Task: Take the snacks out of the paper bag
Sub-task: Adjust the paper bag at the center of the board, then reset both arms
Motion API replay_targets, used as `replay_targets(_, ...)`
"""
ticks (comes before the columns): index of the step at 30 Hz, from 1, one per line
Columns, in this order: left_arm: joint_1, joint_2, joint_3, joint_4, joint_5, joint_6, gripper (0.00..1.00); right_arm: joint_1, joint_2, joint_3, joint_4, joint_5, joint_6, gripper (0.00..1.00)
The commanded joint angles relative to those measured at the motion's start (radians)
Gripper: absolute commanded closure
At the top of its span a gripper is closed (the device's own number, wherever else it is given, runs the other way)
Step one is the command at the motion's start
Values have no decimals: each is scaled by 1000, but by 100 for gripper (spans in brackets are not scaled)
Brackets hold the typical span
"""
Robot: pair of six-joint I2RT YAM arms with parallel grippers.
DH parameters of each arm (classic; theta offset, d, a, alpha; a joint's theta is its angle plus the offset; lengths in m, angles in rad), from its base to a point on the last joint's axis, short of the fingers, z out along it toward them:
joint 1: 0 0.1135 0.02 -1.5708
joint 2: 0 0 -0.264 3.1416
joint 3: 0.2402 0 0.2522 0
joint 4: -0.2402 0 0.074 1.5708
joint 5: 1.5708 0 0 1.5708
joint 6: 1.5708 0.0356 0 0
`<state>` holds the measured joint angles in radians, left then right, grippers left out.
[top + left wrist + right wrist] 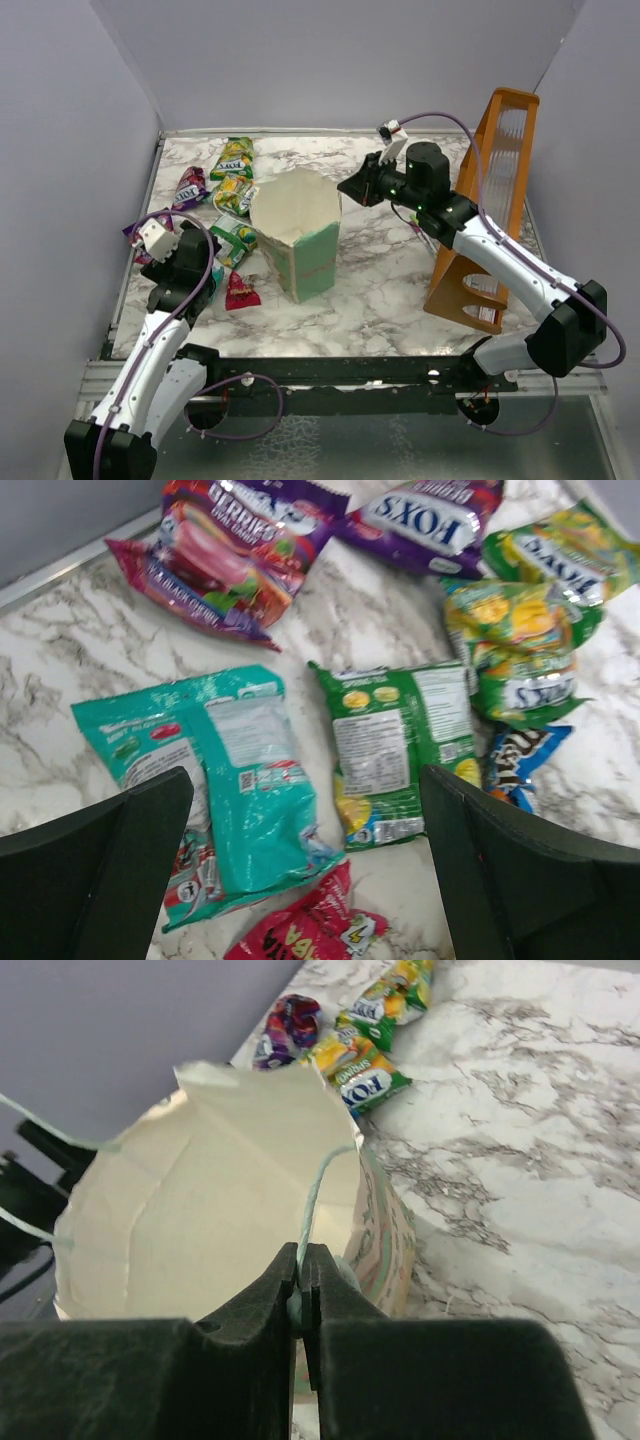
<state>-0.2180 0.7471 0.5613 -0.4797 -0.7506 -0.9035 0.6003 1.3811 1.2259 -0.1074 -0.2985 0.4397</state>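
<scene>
While the right tool (300, 1282) stands closed on the thin pale loop handle (310, 1205) of the small upright mint-green paper bag (318, 262), the left tool (305, 780) hangs with its jaws spread wide and nothing between them.

Position of the bag: it stands near the middle of the white marbled surface (400, 285), mouth up, well apart from the tall orange-brown wooden rack (492, 200) on the right.

Position of the snacks: shiny foil packets lie loose on the surface just left of the bag. Directly below the left tool are a teal crinkly packet (240, 780) and a green printed packet (395, 745). A small red packet (310, 930) lies at the near edge of the wrist view. Two purple packets (230, 550) and a green-yellow packet (520, 650) lie beyond.

Progress: the cream-white interior shows no packet from above. The bag's floor is partly hidden in the right wrist view, so a last item cannot be excluded. By this evidence, the unloading appears nearly or wholly complete.
</scene>
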Motion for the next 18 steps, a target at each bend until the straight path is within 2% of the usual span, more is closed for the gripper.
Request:
replay_targets(1,6,-52,69,45,72,116,1,-14,31,68,-64,64,-45,93)
replay_targets(7,5,-82,134,41,111,174,1,-32,49,105,-96,108,-77,91)
replay_targets(15,5,-119,228,64,47,320,1,-36,4,106,-127,81,-116,73)
replay_targets(18,5,-131,286,81,-43,395,1,-36,-29,106,-138,55,-127,59)
